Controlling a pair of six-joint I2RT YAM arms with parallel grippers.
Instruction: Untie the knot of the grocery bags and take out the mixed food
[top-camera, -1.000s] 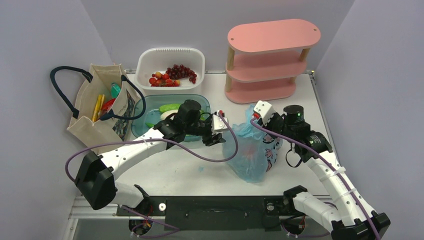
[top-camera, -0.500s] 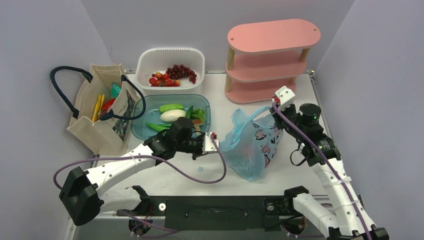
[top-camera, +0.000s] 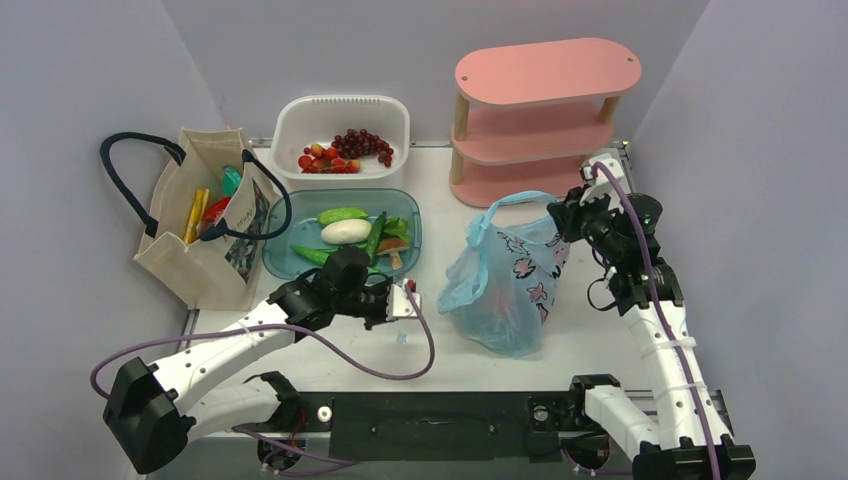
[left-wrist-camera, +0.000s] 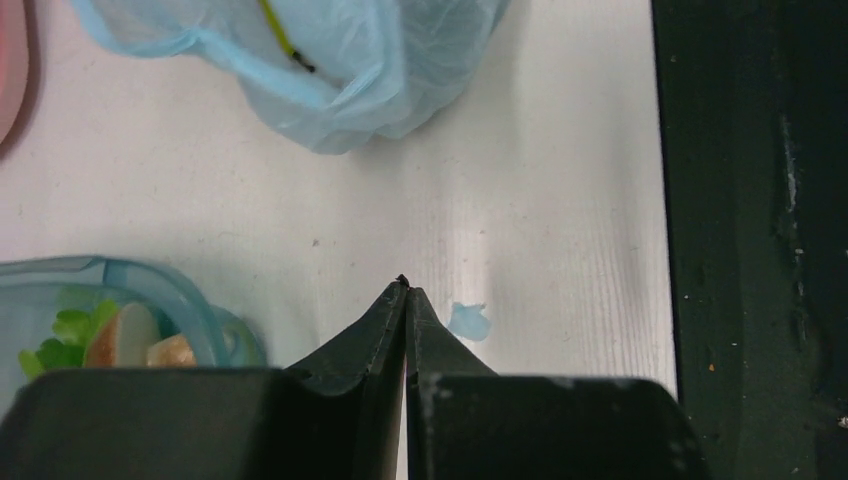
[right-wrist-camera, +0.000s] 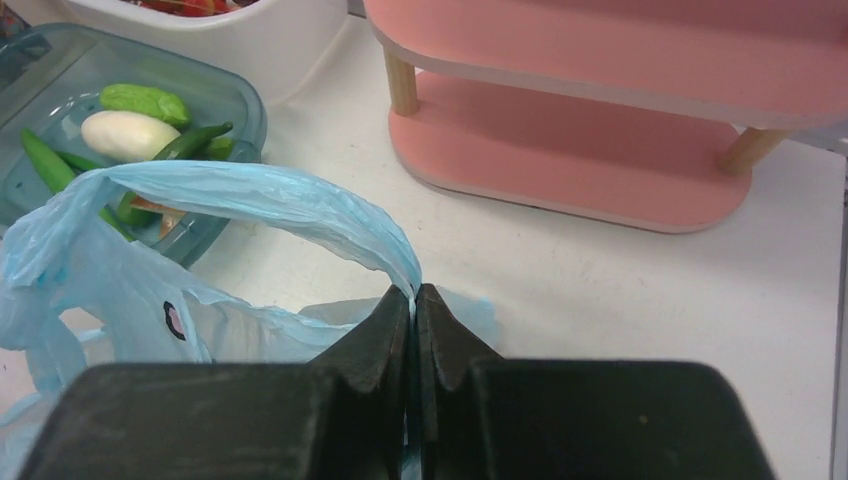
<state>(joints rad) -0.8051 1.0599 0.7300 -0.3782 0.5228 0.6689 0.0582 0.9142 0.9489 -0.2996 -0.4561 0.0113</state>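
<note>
We are watching the right gripper (right-wrist-camera: 412, 292) pinching the handle loop (right-wrist-camera: 270, 200) of the light blue bag (top-camera: 505, 285). Its jaws are fully together with only the thin film between them. The loop is arching taut from the pads toward the left side of the bag's mouth. The bag is sitting right of the table's (top-camera: 340, 345) middle, just in front of the pink shelf (top-camera: 520, 182) and well clear of the right edge.

The left gripper (left-wrist-camera: 405, 288) is hovering low over the table's near half, jaws pressed together and holding nothing. The bag is lying ahead of its tips, clearly apart from them, and a blue scrap (left-wrist-camera: 468, 321) is lying on the tabletop just beside them.

We are judging the step in hand as opening the bag's mouth. We are not making out a tied knot; whether one remains in the bunched film at the mouth's left, we cannot tell. To do this well, the right arm should be lifting gently up and outward, since this film is looking easy to tear. Meanwhile the left should be opening and taking the opposite side of the mouth to spread it. The plastic is hiding most of the contents.

The canvas tote (top-camera: 200, 262) is standing open at the left edge, snack packets (top-camera: 205, 212) showing inside
</note>
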